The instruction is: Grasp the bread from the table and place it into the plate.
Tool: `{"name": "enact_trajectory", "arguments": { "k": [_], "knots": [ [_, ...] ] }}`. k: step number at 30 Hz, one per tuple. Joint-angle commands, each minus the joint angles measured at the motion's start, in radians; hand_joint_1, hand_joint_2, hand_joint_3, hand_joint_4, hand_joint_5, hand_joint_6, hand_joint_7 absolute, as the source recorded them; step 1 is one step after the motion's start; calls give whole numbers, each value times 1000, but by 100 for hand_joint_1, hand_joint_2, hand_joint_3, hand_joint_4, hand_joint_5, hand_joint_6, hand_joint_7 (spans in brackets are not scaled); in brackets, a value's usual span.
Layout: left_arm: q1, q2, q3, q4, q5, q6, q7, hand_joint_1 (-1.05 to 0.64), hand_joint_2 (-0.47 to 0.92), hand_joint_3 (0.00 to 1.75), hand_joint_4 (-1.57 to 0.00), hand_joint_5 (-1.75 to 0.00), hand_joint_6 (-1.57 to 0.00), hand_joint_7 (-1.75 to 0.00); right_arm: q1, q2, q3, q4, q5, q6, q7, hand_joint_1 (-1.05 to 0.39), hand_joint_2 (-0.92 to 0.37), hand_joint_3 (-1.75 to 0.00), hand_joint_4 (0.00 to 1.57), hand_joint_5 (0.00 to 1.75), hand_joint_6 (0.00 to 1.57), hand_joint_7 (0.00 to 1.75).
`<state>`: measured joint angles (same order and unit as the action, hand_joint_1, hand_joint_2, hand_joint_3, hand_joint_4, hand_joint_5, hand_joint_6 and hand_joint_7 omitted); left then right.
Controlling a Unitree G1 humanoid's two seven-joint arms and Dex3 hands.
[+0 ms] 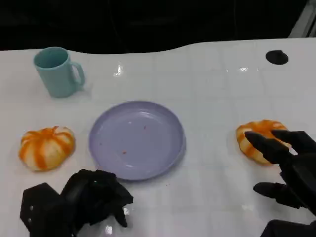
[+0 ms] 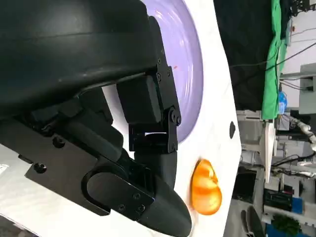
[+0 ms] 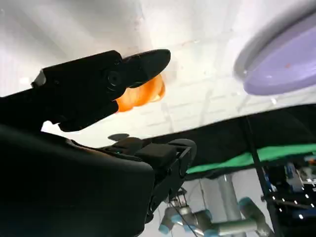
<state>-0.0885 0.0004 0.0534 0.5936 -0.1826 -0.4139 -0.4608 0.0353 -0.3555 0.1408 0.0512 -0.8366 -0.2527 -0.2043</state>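
Two orange striped bread rolls lie on the white table. One bread roll (image 1: 47,147) is left of the lilac plate (image 1: 163,123); the other bread roll (image 1: 257,136) is to its right. My right hand (image 1: 287,168) hovers at the right roll's near side, its fingers spread and reaching over the roll without closing on it. In the right wrist view one finger (image 3: 113,79) crosses in front of that roll (image 3: 145,94), with the plate (image 3: 281,64) beyond. My left hand (image 1: 84,200) sits near the table's front edge below the plate, fingers curled in on nothing.
A teal mug (image 1: 58,71) stands at the back left. A black round mark (image 1: 276,57) lies at the back right of the table. The left wrist view shows the plate (image 2: 192,64) and the right roll (image 2: 205,190) past my left hand (image 2: 98,123).
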Motion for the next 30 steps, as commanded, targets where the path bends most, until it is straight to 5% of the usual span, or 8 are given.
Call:
{"name": "enact_trajectory", "arguments": {
  "k": [1, 21, 30],
  "knots": [
    [18, 11, 11, -23, -18, 18, -2, -105, 81, 0, -148, -98, -156, -50, -32, -40, 12, 2, -32, 44, 2, -51, -88, 0, 0, 38, 24, 0],
    [28, 8, 11, -30, -16, 9, -4, -105, 81, 0, -148, -99, -157, -51, -271, -40, 146, 333, -60, 134, -74, -50, -84, 0, 0, 43, 28, 1],
    [42, 10, 8, -53, -8, 19, 7, -105, 82, 0, -148, -99, -157, -51, -391, 8, 224, 550, -52, 181, -127, -43, -83, 0, 1, 41, 25, 0]
  ]
}}
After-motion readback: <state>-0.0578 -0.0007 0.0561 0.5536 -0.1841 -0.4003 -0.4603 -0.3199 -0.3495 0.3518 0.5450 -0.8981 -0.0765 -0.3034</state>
